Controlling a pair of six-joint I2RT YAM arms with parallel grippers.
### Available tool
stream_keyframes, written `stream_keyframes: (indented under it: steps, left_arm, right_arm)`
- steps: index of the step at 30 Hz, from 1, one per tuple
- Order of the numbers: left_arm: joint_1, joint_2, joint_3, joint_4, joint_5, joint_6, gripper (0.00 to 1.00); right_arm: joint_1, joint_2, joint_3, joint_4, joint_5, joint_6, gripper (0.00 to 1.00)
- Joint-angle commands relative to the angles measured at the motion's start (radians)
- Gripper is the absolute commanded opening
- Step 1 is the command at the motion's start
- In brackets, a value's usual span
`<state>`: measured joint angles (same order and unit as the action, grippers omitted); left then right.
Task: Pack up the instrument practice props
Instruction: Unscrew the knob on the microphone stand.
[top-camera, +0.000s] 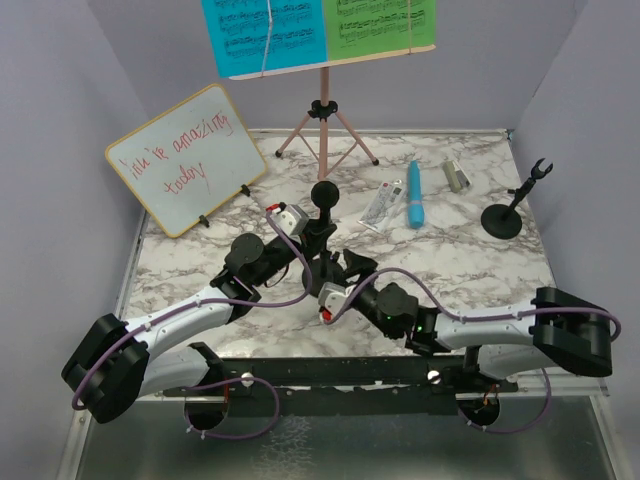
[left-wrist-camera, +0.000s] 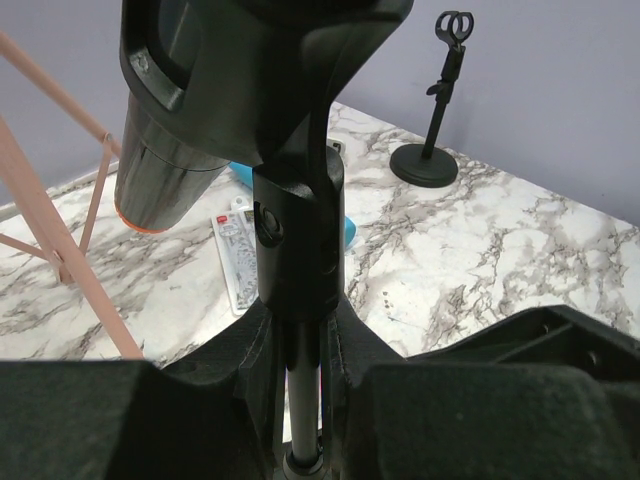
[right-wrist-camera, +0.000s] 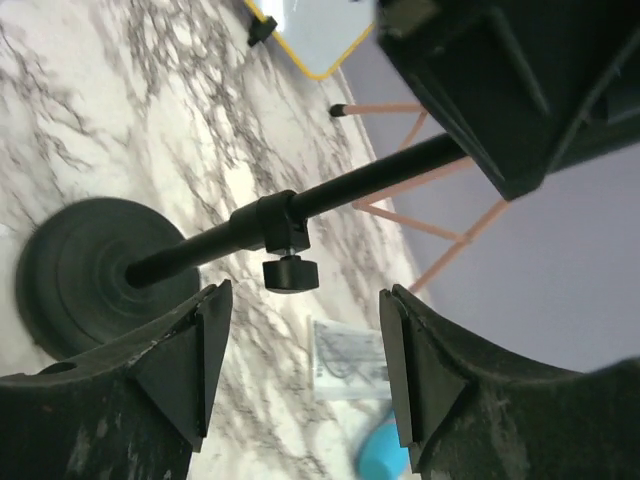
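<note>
Black fingers (left-wrist-camera: 240, 390) of the left hand (left-wrist-camera: 302, 400) are closed on the thin pole of a black round-based mic holder (left-wrist-camera: 298, 250), which stands upright mid-counter with a black microphone (left-wrist-camera: 165, 150) tilted in its clip. The right hand (right-wrist-camera: 300, 320) gapes wide and holds nothing, its fingers just short of the same pole near the round base. Farther out on the marble-patterned counter (top-camera: 450, 270) lies a blue microphone (top-camera: 414, 195), and at the far right stands a second black mic holder (top-camera: 502, 215). At the back, the pink tripod music holder (top-camera: 323, 130) carries blue and green music sheets (top-camera: 262, 35).
</note>
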<state>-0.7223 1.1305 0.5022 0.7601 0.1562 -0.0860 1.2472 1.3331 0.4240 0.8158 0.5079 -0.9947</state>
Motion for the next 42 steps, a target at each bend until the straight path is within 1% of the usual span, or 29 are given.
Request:
stream_keyframes:
  steps: [1,2,5,10,14,19,22,24,26,28,35,42]
  left_arm:
    - [0.002,0.022,-0.004,-0.128,-0.022,0.02,0.0]
    - [0.002,0.02,-0.005,-0.128,-0.022,0.021,0.0]
    - [0.001,0.02,-0.004,-0.127,-0.017,0.021,0.0]
    - [0.003,0.023,-0.004,-0.128,-0.011,0.023,0.0]
    - [0.003,0.023,-0.003,-0.128,-0.009,0.02,0.0]
    - [0.003,0.017,-0.004,-0.128,-0.007,0.017,0.0]
    - [0.002,0.019,-0.003,-0.128,-0.005,0.018,0.0]
    - [0.002,0.02,-0.002,-0.128,0.0,0.018,0.0]
    - [0.003,0.02,-0.002,-0.128,0.002,0.017,0.0]
    - [0.002,0.018,-0.002,-0.128,0.002,0.018,0.0]
    - [0.002,0.013,-0.001,-0.128,0.006,0.017,0.0]
    - [0.002,0.009,0.002,-0.128,0.012,0.014,0.0]
  right_arm:
    - [-0.051,-0.102,0.008,-0.174,-0.087,0.455,0.7]
    - [-0.073,-0.128,0.006,-0.199,-0.115,0.557,0.72]
    - [-0.158,-0.212,-0.002,-0.26,-0.236,0.769,0.74]
    - [-0.311,-0.293,-0.041,-0.227,-0.433,1.095,0.79]
    - [-0.398,-0.261,-0.032,-0.193,-0.584,1.283,0.79]
    - [-0.51,-0.175,-0.024,-0.115,-0.735,1.46,0.76]
    - [-0.568,-0.111,-0.013,-0.074,-0.822,1.53,0.74]
    - [-0.601,-0.066,-0.017,-0.021,-0.879,1.566,0.7]
    - [-0.611,-0.031,-0.011,0.016,-0.923,1.581,0.66]
    - [-0.613,-0.003,-0.002,0.049,-0.959,1.587,0.65]
    - [-0.633,0.068,0.016,0.15,-1.05,1.624,0.6]
    - [-0.645,0.146,0.034,0.228,-1.098,1.649,0.51]
